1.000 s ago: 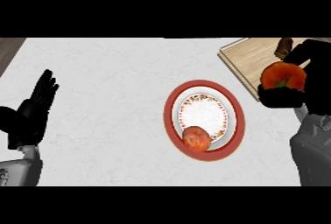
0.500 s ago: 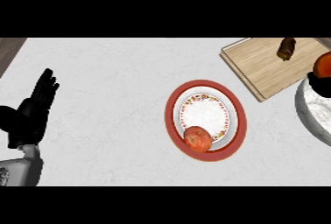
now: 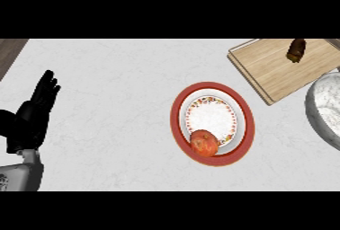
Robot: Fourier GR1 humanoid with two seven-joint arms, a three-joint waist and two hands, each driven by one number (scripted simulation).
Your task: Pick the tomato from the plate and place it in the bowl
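In the head view, the only one you have, a red fruit other than the tomato (image 3: pixel 204 143) sits on the near edge of the plate (image 3: pixel 180 117), which lies mid-counter (image 3: pixel 119 81); nothing is touching it. Your left hand (image 3: pixel 33 117) rests at the left edge, fingers straight and pointing up, holding nothing. Your right hand is not in view at all, so you cannot tell its state. The bowl (image 3: pixel 324 112) shows at the right edge, beside the board (image 3: pixel 279 67), which carries a small dark brown thing (image 3: pixel 296 49) at its far end. As for risk: this fruit is round and sits low on the plate's rim side, so I judge that a grasp coming in off-centre could roll it over the rim and onto the counter. The plate may also slide if fingers press down on its edge. On the way across, the board's corner lies close to the bowl, and a low carry could catch it. What you cannot see matters here: the bowl is cut off by the frame, so its far rim and much of its inside are hidden, and you cannot tell what it holds. The dark thing on the board is too small to name.
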